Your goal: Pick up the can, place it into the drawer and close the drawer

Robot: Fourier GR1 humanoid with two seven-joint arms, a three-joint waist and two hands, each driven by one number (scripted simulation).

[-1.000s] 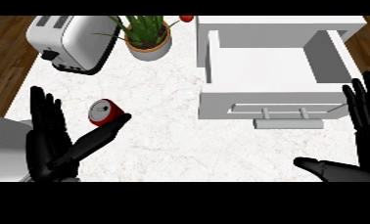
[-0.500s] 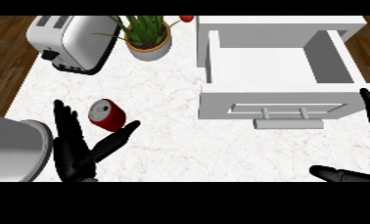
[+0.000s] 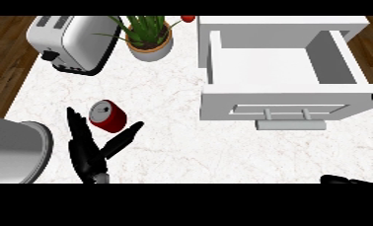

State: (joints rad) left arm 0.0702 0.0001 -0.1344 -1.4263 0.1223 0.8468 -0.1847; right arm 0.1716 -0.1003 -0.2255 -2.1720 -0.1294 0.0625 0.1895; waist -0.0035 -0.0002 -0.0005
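Note:
A red can stands upright on the white marble counter, left of centre. My left hand is just below it, fingers straight and spread, the can between the thumb and the fingers with no finger curled round it. The white drawer stands pulled open at the right, its inside bare, its handle facing me. Only a dark sliver of my right hand shows at the lower right edge.
A silver toaster sits at the back left. A potted plant stands beside it, near the drawer's left wall. A grey round-rimmed object fills the lower left corner. Dark wood floor shows past the counter's left edge.
My left hand has slid down and right, closing under the can. My right hand has dropped from beside the drawer front almost out of view. The can has not moved.

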